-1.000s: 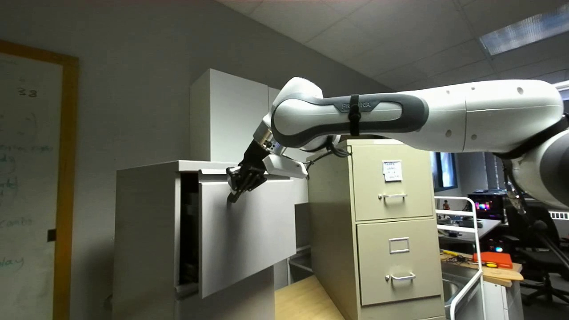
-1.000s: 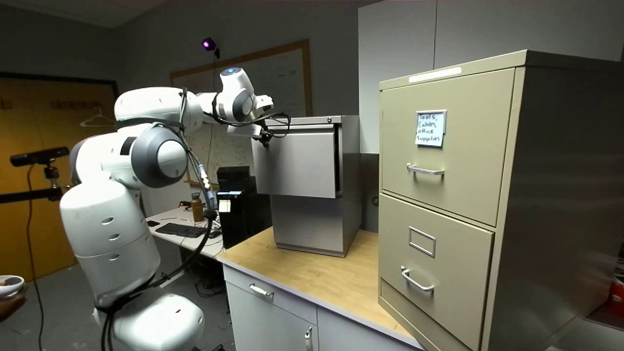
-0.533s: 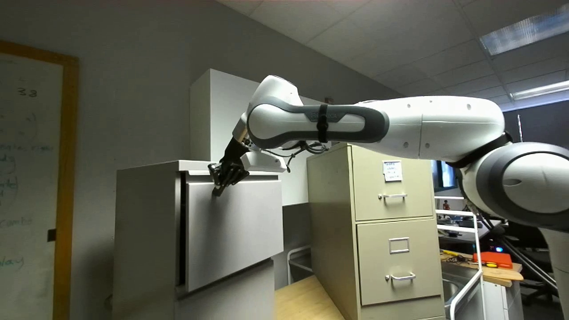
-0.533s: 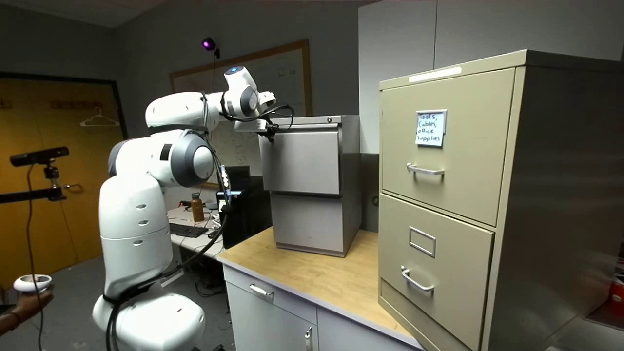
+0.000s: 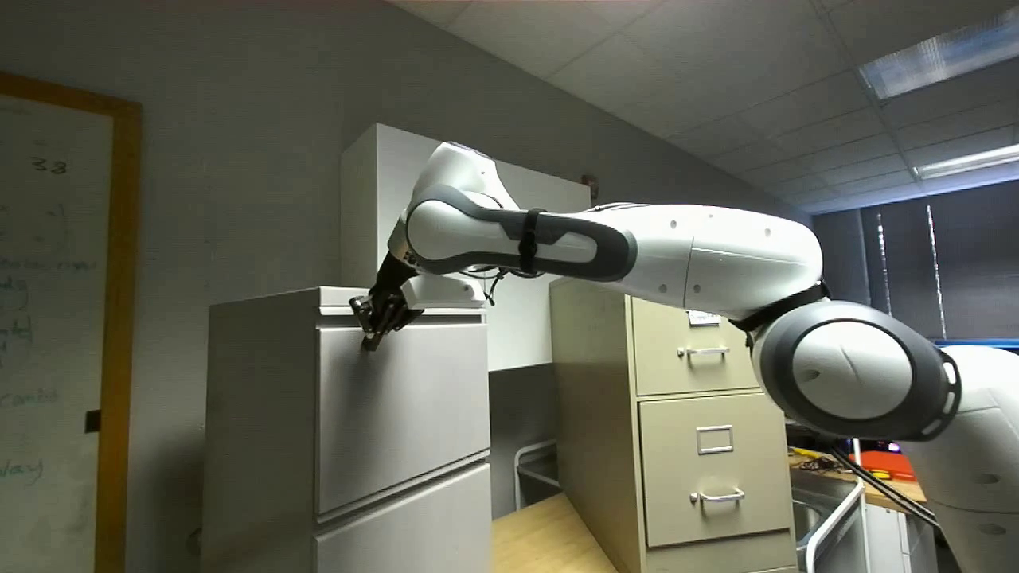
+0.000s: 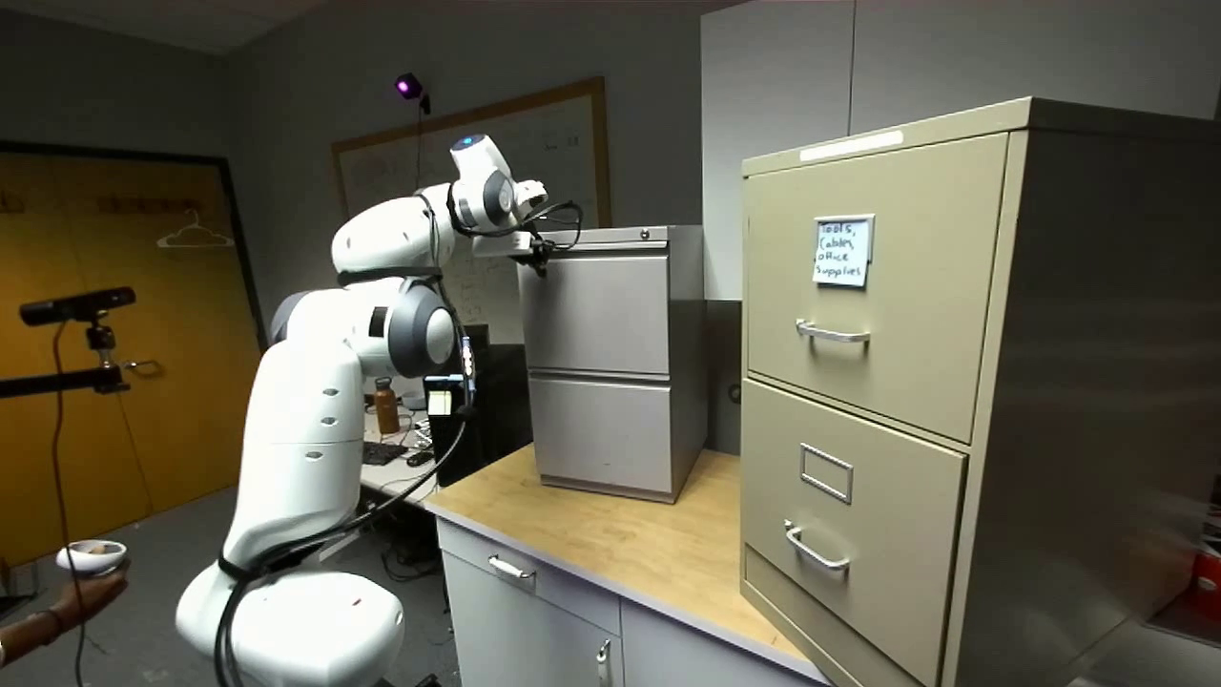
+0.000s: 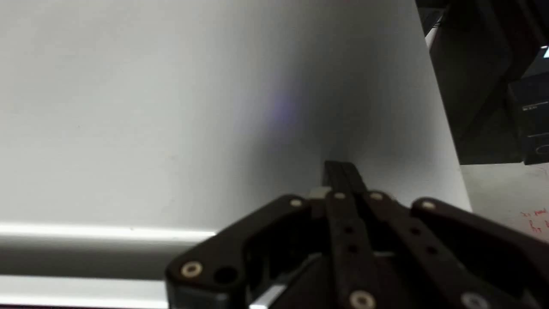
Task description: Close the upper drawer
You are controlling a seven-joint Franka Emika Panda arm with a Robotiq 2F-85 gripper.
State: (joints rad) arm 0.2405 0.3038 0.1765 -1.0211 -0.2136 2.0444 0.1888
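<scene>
A: Where does the wide, flat-fronted, pale grey metal upper drawer (image 5: 406,418) lie from the black two-fingered gripper (image 7: 341,169)?

B: Directly ahead of it, topmost in the pale grey-white metal cabinet (image 6: 689,353). The fingertips (image 5: 370,344) appear to touch the drawer's front, near its top edge, off-centre toward the cabinet's side wall (image 5: 259,438).

A: Its long axis?

B: Level, across the cabinet's face. I judge that any push must run square to it, straight into the cabinet; off-centre pressure could skew the drawer. My white robot arm (image 6: 300,420) is the only one.

A: State of the gripper?

B: Clenched, nothing held. I read this from the wrist view; in one exterior view the fingertips are too small to tell.

A: And what does the wrist view omit?

B: The fit against the cabinet. In an exterior view, no dark gap shows along the drawer's edge; in an exterior view, too, its front aligns with the matching pale grey metal lower drawer (image 6: 601,434). I judge the task done or nearly so: perhaps one firm press, then straight back from the cabinet. Whether it is latched I cannot tell.
</scene>
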